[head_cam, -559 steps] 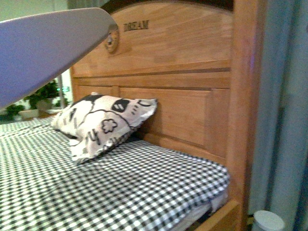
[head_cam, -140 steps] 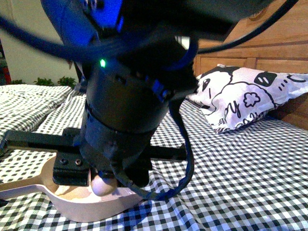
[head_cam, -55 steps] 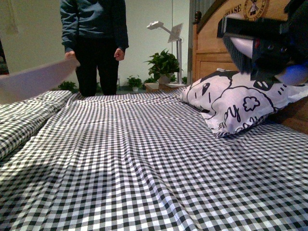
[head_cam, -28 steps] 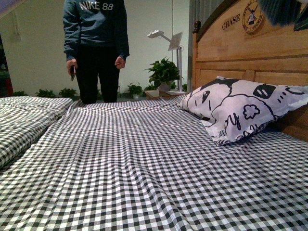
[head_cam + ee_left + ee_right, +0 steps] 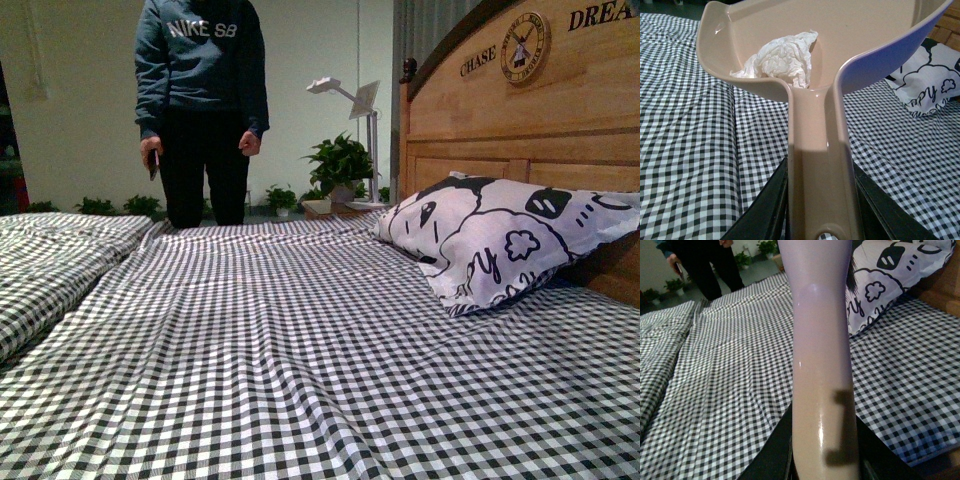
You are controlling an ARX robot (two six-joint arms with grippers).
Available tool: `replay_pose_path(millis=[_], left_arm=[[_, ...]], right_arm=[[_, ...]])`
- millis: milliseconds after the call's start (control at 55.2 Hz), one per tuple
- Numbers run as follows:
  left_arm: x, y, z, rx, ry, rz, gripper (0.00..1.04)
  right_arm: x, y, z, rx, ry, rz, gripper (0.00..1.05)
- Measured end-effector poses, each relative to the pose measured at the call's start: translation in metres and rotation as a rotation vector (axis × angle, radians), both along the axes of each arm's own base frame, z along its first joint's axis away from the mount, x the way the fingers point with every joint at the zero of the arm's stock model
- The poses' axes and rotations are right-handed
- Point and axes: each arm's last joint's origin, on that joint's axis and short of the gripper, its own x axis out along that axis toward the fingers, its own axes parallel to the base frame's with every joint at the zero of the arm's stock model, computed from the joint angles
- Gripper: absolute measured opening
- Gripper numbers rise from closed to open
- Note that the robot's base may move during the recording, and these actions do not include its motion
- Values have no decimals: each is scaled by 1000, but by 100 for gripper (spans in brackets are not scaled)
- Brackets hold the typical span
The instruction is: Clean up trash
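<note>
Checkered bed [image 5: 300,350] lies below; trash [image 5: 782,60] sits upper-centre in the dustpan [image 5: 840,35], its handle running down-frame, pinched by left fingers [image 5: 765,210]; right fingers [image 5: 771,452] pinch a brush handle [image 5: 822,340].

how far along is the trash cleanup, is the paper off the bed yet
Mostly done: the crumpled white wad of trash lies in the beige dustpan, lifted above the checkered bedsheet, which shows no litter in the front view. In hand: the left gripper clamps the dustpan's handle; the right gripper clamps a beige handle, head unseen. Left: emptying the dustpan. No bin is in view.
</note>
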Motion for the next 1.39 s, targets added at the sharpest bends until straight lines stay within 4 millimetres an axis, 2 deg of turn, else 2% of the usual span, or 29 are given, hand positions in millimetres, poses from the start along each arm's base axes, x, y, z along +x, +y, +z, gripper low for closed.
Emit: replay_pose_path(millis=[217,1394], left_arm=[[-4,-2,-16,-8,37,-22,29],[-5,-3,-15,2,30,-28,29]], right_arm=[[-5,1,-4,-20,19,-35,20],[-5,1,-4,-22,19,-32,20]])
